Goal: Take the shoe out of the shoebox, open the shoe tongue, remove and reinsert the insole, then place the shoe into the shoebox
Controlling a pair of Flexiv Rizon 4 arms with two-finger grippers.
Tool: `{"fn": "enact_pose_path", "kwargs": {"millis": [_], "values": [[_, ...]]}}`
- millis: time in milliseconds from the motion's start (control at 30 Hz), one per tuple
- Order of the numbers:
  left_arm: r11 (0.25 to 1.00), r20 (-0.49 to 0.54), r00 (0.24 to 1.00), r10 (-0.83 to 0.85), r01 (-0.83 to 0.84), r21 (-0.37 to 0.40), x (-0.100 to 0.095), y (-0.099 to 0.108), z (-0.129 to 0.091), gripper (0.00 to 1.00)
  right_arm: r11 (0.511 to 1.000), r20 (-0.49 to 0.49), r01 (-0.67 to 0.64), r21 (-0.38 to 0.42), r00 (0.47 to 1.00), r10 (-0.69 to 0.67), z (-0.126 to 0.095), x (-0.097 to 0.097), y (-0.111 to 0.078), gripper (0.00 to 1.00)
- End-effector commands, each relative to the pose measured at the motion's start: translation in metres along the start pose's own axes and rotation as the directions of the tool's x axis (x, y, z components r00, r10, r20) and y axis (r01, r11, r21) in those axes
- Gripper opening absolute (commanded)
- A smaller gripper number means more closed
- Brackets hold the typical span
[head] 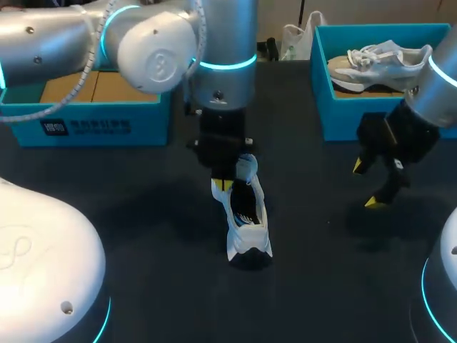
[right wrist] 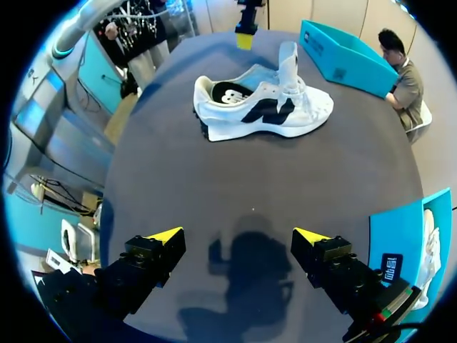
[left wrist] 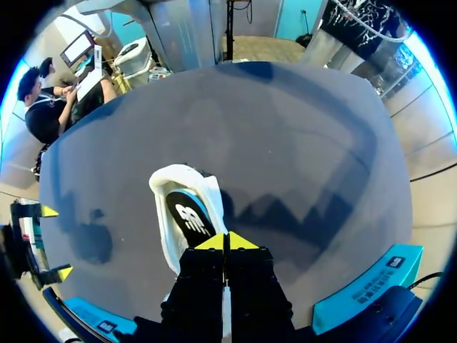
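A white sneaker (head: 250, 232) with a dark side logo lies on the dark table, toe away from the robot and heel towards it. Its tongue (right wrist: 288, 64) stands upright, and the black insole (left wrist: 191, 218) shows inside the opening. My left gripper (head: 223, 186) hangs low over the front of the shoe, just beside the tongue. Its yellow tips (left wrist: 227, 241) are pressed together, shut, with nothing visible between them. My right gripper (right wrist: 239, 234) is wide open and empty above bare table, well to the right of the sneaker (right wrist: 264, 111). The teal shoebox (head: 343, 118) stands at the back right.
A second, pale sneaker (head: 378, 63) lies inside the shoebox. Another teal box (head: 86, 125) with cardboard in it stands at the back left. A white plastic bag (head: 296, 39) sits behind the table between the boxes.
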State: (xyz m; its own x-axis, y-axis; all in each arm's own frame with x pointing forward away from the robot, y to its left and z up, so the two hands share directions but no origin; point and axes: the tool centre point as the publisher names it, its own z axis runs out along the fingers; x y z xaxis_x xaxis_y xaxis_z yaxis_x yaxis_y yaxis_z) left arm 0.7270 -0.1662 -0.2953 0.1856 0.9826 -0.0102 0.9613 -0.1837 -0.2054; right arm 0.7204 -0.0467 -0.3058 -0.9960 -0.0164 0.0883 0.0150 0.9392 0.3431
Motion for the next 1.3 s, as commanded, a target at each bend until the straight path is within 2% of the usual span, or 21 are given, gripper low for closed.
{"fn": "enact_pose_path", "kwargs": {"millis": [33, 233, 467, 700, 1000, 1300], "values": [[1.000, -0.041, 0.999, -0.007, 0.007, 0.014, -0.019, 0.008, 0.019, 0.00, 1.000, 0.001, 0.000, 0.000, 1.000, 0.000, 0.000, 0.001, 0.000, 1.00], [0.999, -0.068, 0.998, -0.014, 0.016, 0.030, -0.031, 0.018, 0.040, 0.00, 1.000, 0.001, 0.000, 0.000, 1.000, 0.000, 0.000, 0.001, 0.000, 1.00], [0.998, -0.113, 0.993, -0.030, 0.036, 0.051, -0.039, 0.026, 0.049, 0.00, 1.000, 0.001, 0.000, 0.000, 1.000, 0.000, 0.000, 0.001, 0.000, 1.00], [0.997, -0.169, 0.984, -0.058, 0.066, 0.044, -0.033, 0.026, 0.064, 0.00, 1.000, 0.001, 0.000, 0.000, 1.000, 0.000, 0.000, 0.001, 0.000, 1.00], [0.997, -0.211, 0.975, -0.066, 0.073, 0.025, -0.022, 0.022, 0.063, 0.00, 1.000, 0.001, 0.000, 0.000, 1.000, 0.000, 0.000, 0.001, 0.000, 1.00], [0.993, -0.225, 0.970, -0.090, 0.106, 0.059, -0.023, 0.024, 0.089, 0.00, 1.000, 0.001, 0.000, 0.000, 1.000, 0.000, 0.000, 0.001, 0.000, 1.00]]}}
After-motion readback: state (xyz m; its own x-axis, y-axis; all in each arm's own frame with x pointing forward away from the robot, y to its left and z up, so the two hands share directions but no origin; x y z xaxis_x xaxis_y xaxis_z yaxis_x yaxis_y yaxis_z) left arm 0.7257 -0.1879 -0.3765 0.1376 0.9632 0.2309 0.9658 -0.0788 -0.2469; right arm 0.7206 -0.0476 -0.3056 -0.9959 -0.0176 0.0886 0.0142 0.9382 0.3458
